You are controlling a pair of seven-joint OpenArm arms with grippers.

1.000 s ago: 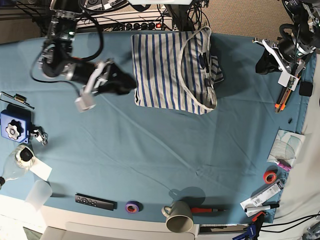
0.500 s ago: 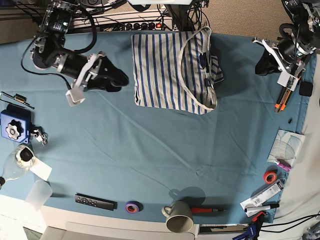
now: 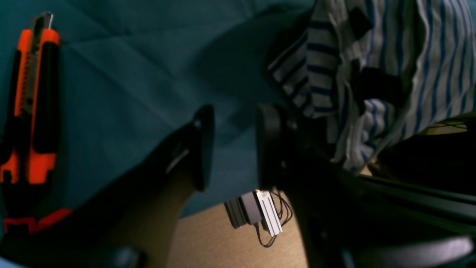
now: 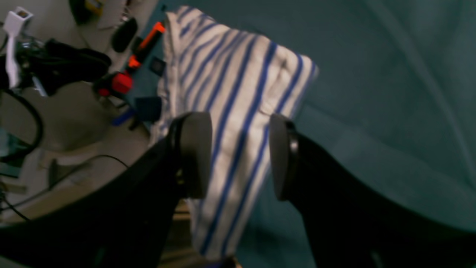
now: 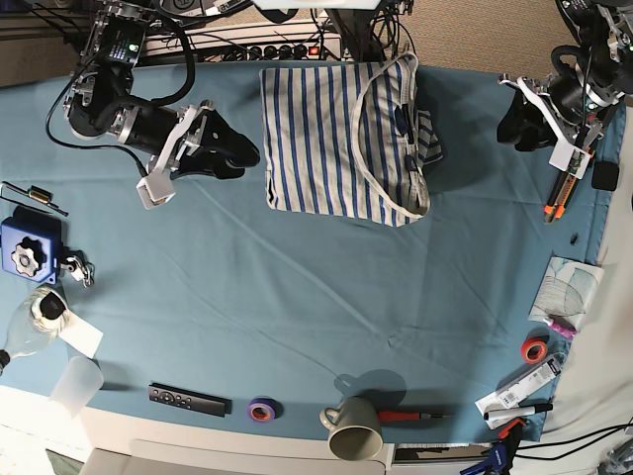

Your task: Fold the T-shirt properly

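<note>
The white T-shirt with thin blue stripes (image 5: 341,139) lies folded into a rectangle at the far middle of the teal table cloth (image 5: 316,297). It also shows in the right wrist view (image 4: 238,96) and the left wrist view (image 3: 390,63). My right gripper (image 5: 249,155) hovers just left of the shirt, open and empty, as the right wrist view (image 4: 240,156) shows. My left gripper (image 5: 504,129) is open and empty at the far right, well right of the shirt, above bare cloth in the left wrist view (image 3: 230,147).
An orange utility knife (image 5: 556,198) lies by the left arm, also in the left wrist view (image 3: 31,104). A mug (image 5: 353,427), purple tape (image 5: 261,409), remote (image 5: 188,399) and red pen (image 5: 406,416) line the near edge. A blue device (image 5: 25,252) sits at left.
My right arm has barely moved, its gripper staying just left of the shirt. My left arm has shifted only slightly. The shirt has not moved.
</note>
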